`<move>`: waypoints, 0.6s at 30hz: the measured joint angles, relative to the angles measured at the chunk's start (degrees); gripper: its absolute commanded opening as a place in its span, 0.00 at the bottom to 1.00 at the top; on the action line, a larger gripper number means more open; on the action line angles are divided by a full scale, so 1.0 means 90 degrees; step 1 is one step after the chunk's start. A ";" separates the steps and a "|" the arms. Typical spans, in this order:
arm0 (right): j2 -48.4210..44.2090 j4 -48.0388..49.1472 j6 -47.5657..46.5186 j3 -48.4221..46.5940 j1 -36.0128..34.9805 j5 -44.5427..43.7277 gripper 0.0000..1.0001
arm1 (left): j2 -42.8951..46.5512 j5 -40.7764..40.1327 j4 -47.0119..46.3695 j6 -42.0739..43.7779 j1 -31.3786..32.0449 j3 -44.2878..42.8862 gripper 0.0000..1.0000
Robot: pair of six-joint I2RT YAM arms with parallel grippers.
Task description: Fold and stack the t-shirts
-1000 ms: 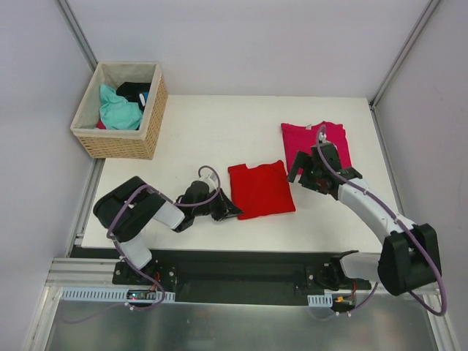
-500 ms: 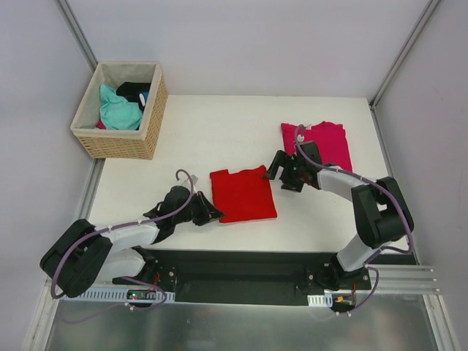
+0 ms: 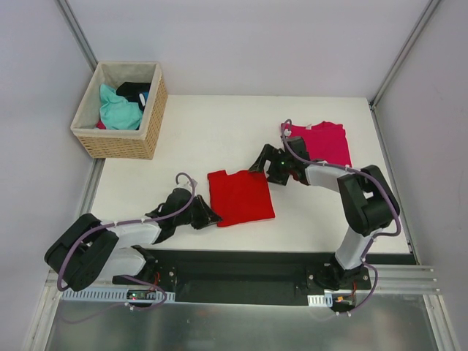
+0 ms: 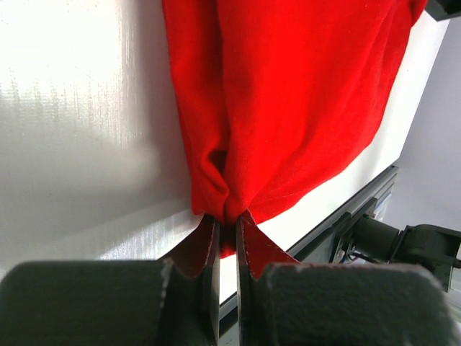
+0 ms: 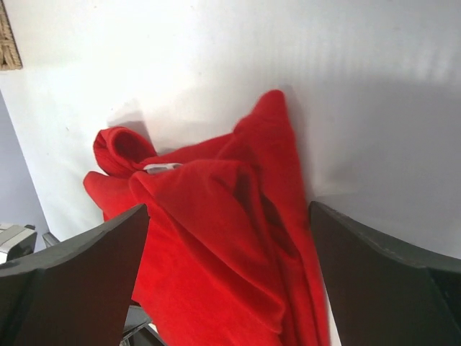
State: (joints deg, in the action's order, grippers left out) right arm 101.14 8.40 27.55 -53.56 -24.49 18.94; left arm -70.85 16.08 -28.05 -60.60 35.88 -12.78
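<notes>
Red shirt [image 3: 240, 197] folded, flat on table [image 3: 197, 131], front centre. Left gripper [image 3: 209, 217] low at shirt's near-left corner, clenched on pinch of red cloth; cloth puckers at fingertips. Right gripper [image 3: 263, 164] at shirt's far-right corner, jaws spread wide, grasping nothing; bunched red cloth with white label [image 5: 162, 167] lies ahead of open fingers. Pink shirt [image 3: 325, 142] folded, flat at table's far right, apart from red shirt. Basket [image 3: 121, 145] at table's far-left corner, teal and dark cloth inside.
</notes>
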 measured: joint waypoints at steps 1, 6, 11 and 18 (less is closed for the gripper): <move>0.0053 0.0085 0.0039 -0.0022 -0.0032 0.0012 0.99 | 0.0000 0.0000 -0.0022 -0.0002 0.0000 0.0012 0.00; 0.0304 0.0474 0.0199 -0.0138 -0.0141 0.0107 0.82 | 0.0012 0.0000 -0.0044 -0.0005 0.0000 0.0046 0.00; 0.0440 0.0537 0.0267 -0.0158 -0.0153 0.0112 0.59 | 0.0117 -0.0002 0.0015 -0.0002 -0.0039 0.0061 0.00; 0.0551 0.0440 0.0262 -0.0158 -0.0153 0.0058 0.27 | 0.0185 -0.0012 0.0063 0.0000 -0.0041 0.0070 0.00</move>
State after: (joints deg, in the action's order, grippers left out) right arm 106.10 12.36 29.91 -54.98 -25.87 19.46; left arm -69.19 15.97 -27.49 -60.60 35.51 -12.14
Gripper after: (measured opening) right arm 0.410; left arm 0.040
